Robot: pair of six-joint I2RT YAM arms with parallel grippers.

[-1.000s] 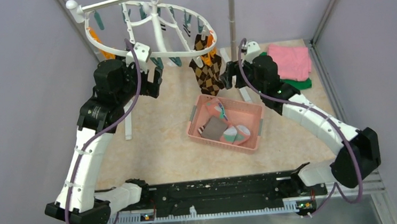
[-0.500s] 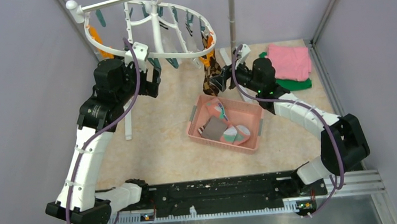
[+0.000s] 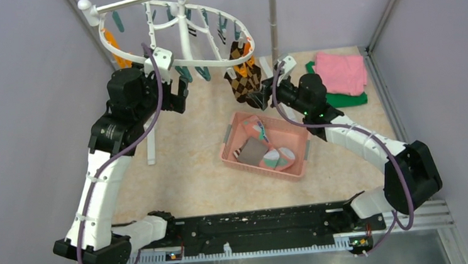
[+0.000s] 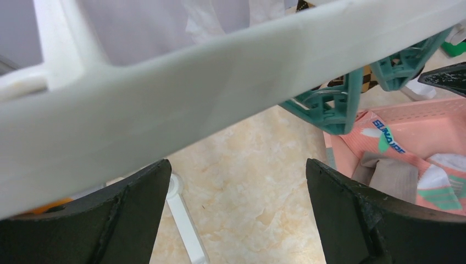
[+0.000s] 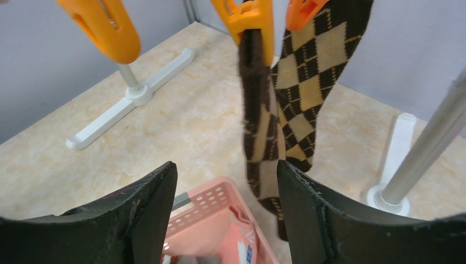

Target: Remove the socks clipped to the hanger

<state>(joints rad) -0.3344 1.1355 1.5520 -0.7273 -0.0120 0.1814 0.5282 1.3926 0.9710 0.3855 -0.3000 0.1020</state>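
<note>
The two brown diamond-patterned socks (image 3: pixel 244 76) hang from orange clips (image 5: pixel 253 22) at the right front of the hanger (image 3: pixel 184 38), still clipped and dangling above the far edge of the pink basket (image 3: pixel 281 121), which already holds a few loose socks (image 3: pixel 264 151) on the worktop (image 3: pixel 184 167). In the last second the right gripper (image 3: pixel 259 97) has swung in a little but is still beside the pair, at its lower end. Half a second ago the pair looked twisted edge-on and the hanger tilted, and both have now settled back. In the right wrist view the gripper's fingers are spread wide, with the nearer sock (image 5: pixel 264 137) hanging ahead in the gap between them, not yet touched. So nothing has come off, but the gripper looks lined up to close on that sock. The left gripper (image 3: pixel 178 93) sits under the hanger's near rim (image 4: pixel 220 88), its fingers also apart and holding nothing.
</note>
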